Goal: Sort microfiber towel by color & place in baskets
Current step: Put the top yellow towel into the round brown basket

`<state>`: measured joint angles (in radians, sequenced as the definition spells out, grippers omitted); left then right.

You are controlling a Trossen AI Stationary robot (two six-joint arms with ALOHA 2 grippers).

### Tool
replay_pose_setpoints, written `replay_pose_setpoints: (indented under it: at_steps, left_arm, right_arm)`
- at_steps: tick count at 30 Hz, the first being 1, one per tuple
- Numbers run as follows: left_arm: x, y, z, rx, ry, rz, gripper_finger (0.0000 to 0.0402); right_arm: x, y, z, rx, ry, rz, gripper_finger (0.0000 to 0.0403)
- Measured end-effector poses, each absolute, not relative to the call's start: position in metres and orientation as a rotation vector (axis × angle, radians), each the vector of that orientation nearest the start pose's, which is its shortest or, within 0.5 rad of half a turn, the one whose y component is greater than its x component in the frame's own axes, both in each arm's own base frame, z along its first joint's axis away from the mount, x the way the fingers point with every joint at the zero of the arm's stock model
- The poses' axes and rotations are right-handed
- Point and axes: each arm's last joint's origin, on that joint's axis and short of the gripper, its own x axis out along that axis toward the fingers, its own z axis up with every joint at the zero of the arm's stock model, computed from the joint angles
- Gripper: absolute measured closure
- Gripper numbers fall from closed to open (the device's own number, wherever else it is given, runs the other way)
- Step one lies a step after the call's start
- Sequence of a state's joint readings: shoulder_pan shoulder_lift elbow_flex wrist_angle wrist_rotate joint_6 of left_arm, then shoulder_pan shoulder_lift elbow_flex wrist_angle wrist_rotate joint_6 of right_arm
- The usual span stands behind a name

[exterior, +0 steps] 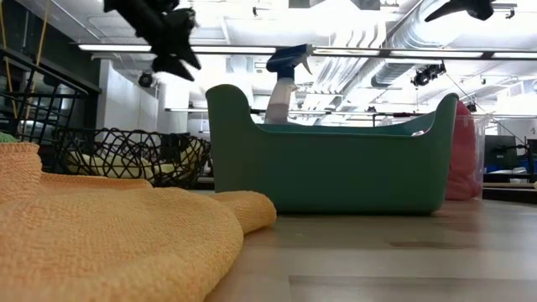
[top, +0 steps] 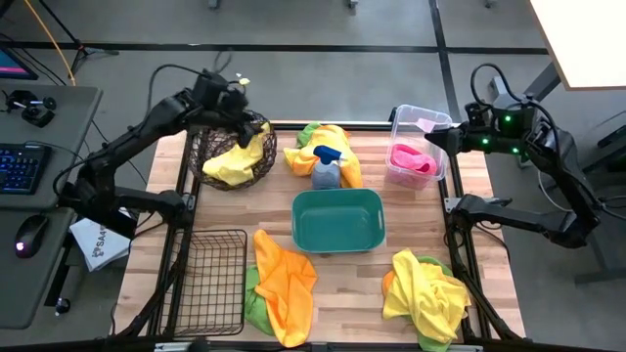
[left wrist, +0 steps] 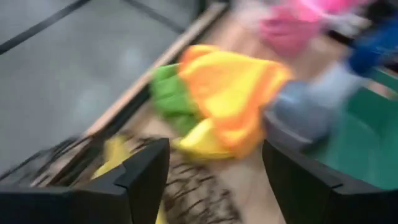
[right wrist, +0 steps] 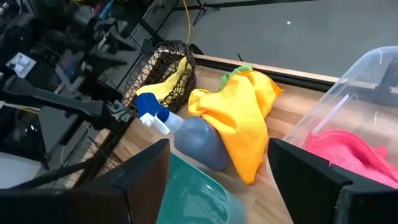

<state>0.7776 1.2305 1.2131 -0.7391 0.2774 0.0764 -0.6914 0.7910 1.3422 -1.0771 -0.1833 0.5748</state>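
My left gripper hovers open and empty over the round dark wire basket, which holds a yellow towel. My right gripper is open beside the clear bin, where a pink towel lies. A yellow, orange and green heap sits on the far table behind the blue-grey spray bottle. The teal tub stands in the middle. Orange over green towels lie at the near edge, and a yellow heap lies near right. The rectangular black wire basket is near left.
The spray bottle stands upright between the far towel heap and the teal tub. A keyboard and mouse sit on a desk left of the table. Bare wood shows between the tub and the near heaps.
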Motion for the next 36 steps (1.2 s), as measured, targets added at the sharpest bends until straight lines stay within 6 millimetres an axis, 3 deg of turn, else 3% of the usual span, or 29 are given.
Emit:
replay_pose_setpoints:
  at_steps: [7, 17, 23, 30, 36]
  left_arm:
    - [0.236, 0.151, 0.319, -0.039, 0.839, 0.248, 0.0151]
    - [0.288, 0.158, 0.257, 0.435, 1.166, 0.162, 0.0151]
    - [0.307, 0.156, 0.223, 0.457, 1.259, 0.090, 0.0151]
    - [0.326, 0.155, 0.205, 0.515, 1.243, 0.129, 0.0151]
    - [0.329, 0.157, 0.185, 0.549, 1.338, 0.119, 0.0151]
  right_arm:
    - [0.076, -0.057, 0.422, 0.800, 0.321, -0.641, 0.0137]
    - [0.078, -0.058, 0.416, 0.788, 0.400, -0.648, 0.0137]
    - [0.076, -0.056, 0.413, 0.765, 0.448, -0.643, 0.0137]
    - [0.076, -0.056, 0.413, 0.742, 0.459, -0.636, 0.0137]
    - [0.076, -0.056, 0.413, 0.744, 0.458, -0.637, 0.0137]
